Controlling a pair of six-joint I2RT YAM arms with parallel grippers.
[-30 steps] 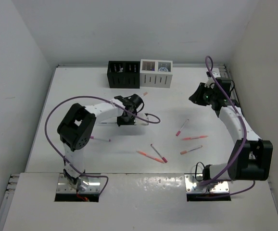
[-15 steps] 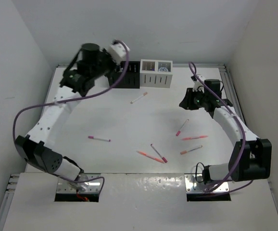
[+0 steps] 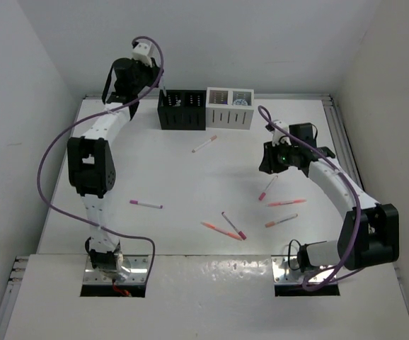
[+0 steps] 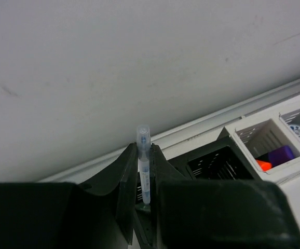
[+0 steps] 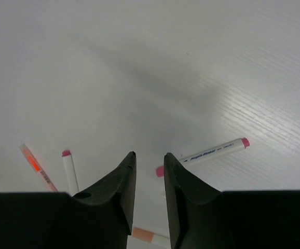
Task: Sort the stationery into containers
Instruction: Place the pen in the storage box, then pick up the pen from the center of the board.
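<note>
My left gripper (image 4: 143, 150) is shut on a clear pen (image 4: 142, 136) with blue print, held upright at the back left, just over the black container (image 3: 182, 110). In the top view that left gripper (image 3: 159, 91) hangs at the box's left end. The white container (image 3: 230, 108) stands beside it, and the left wrist view shows purple and orange stationery (image 4: 280, 154) inside. My right gripper (image 5: 149, 155) is open with nothing between its fingers, above a white marker with pink ends (image 5: 204, 153). From the top, the right gripper (image 3: 266, 164) hovers over that marker (image 3: 267, 188).
Loose pens lie about the table: a white one (image 3: 204, 144) near the boxes, a pink one (image 3: 146, 204) at the left, orange and red ones (image 3: 286, 202) (image 3: 281, 220) (image 3: 220, 229) and another (image 3: 233, 225) at the front. The back wall rises right behind the boxes.
My left arm has swung from mid-table up to the back left, above the black container, with the pen in its grip. The right gripper has moved left and nearer, and its jaws have parted a little.
</note>
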